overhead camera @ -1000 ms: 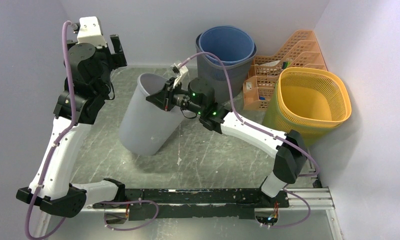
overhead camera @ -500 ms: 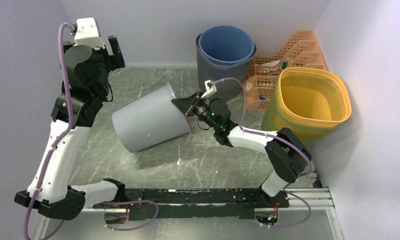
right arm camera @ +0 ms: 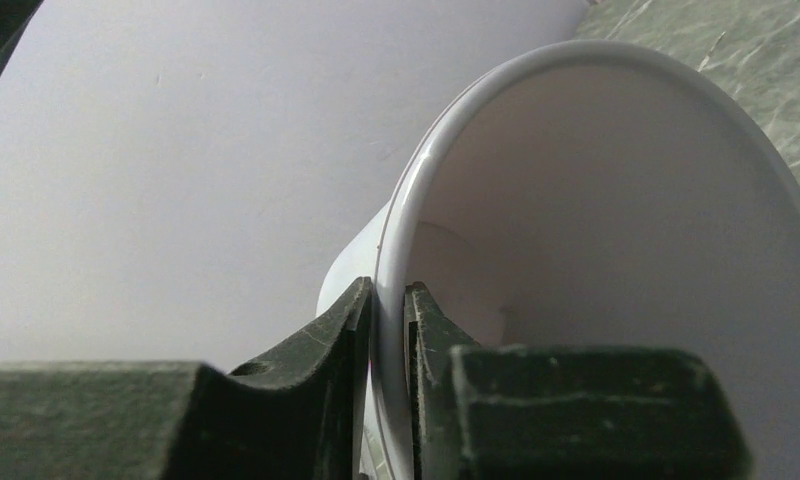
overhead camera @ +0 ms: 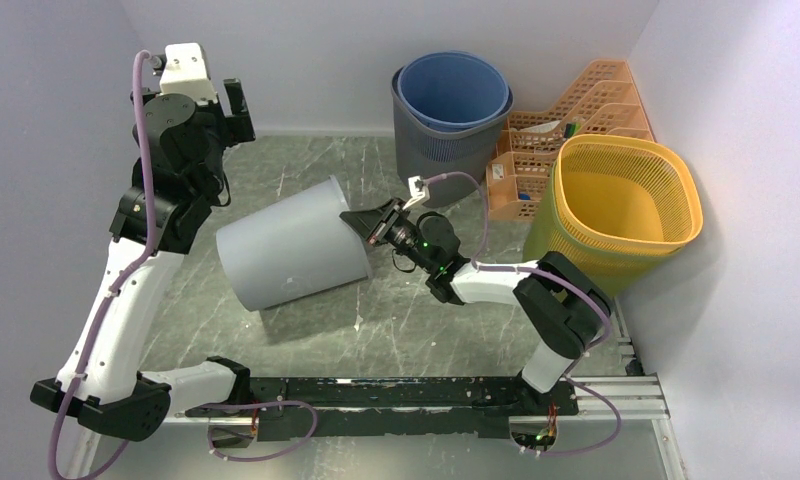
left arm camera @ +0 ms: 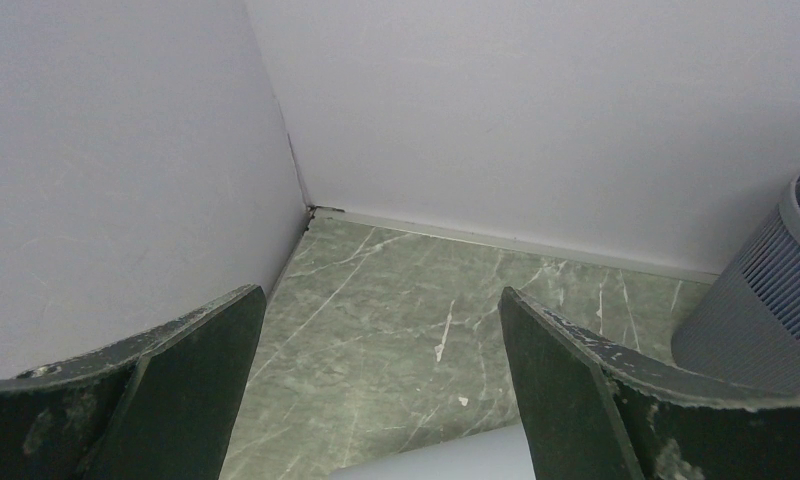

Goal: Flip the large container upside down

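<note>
The large container [overhead camera: 291, 250] is a pale grey bin lying on its side in the middle of the floor, its mouth facing right. My right gripper [overhead camera: 361, 222] is shut on its rim; the right wrist view shows the white rim [right arm camera: 388, 300] pinched between my two fingers, with the bin's inside [right arm camera: 616, 250] beyond. My left gripper [overhead camera: 234, 108] is raised at the back left, open and empty. In the left wrist view the left gripper [left arm camera: 381, 390] looks down at the floor corner, with a sliver of the bin [left arm camera: 436, 462] at the bottom edge.
A blue bin nested in a dark grey slatted bin [overhead camera: 452, 110] stands at the back. An orange file rack [overhead camera: 566, 130] and a yellow mesh basket [overhead camera: 621, 205] stand at the right. Walls close in on the left, back and right. The dark grey bin also shows in the left wrist view [left arm camera: 766, 300].
The right gripper has swung the bin from a steep tilt down onto its side, mouth now facing right. The right arm has dropped low. The left arm has barely moved.
</note>
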You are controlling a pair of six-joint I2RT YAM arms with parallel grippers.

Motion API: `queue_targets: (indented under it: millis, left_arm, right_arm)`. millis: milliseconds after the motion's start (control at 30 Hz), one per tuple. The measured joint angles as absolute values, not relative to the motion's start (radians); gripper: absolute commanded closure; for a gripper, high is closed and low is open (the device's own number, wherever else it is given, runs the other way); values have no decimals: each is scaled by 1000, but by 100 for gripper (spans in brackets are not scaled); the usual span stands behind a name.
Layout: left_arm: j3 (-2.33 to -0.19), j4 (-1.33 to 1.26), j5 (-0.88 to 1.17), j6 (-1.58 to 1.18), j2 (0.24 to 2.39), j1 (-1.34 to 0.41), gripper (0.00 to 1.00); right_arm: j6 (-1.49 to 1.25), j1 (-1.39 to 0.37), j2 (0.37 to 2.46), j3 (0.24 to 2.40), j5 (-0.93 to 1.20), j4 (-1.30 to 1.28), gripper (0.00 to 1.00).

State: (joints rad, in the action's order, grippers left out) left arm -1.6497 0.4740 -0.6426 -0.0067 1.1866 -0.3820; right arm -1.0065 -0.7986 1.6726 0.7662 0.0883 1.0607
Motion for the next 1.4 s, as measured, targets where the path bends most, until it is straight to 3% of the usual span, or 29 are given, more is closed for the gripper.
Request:
queue_targets:
  millis: [100, 267, 500, 1067, 1400]
  left_arm:
    - [-1641, 471, -643, -7, 1187, -382, 1]
    - [-1623, 465, -643, -6, 1187, -382, 1]
    - [-1625, 465, -640, -7, 1188, -382, 1]
    - [-1643, 468, -638, -1, 1189, -382, 1]
    - [-1641, 468, -639, 16, 1189, -382, 1]
  right_arm:
    - [-1003, -804, 1674, 767, 109, 1065, 100]
    - [-1022, -807, 1693, 763, 164, 1115, 100]
    - [-1294, -807, 1926, 722, 199, 1541, 100]
    - [-1404, -860, 2147, 1052, 160, 1538, 100]
    - [-1457, -761, 2048, 829, 122, 1545, 100]
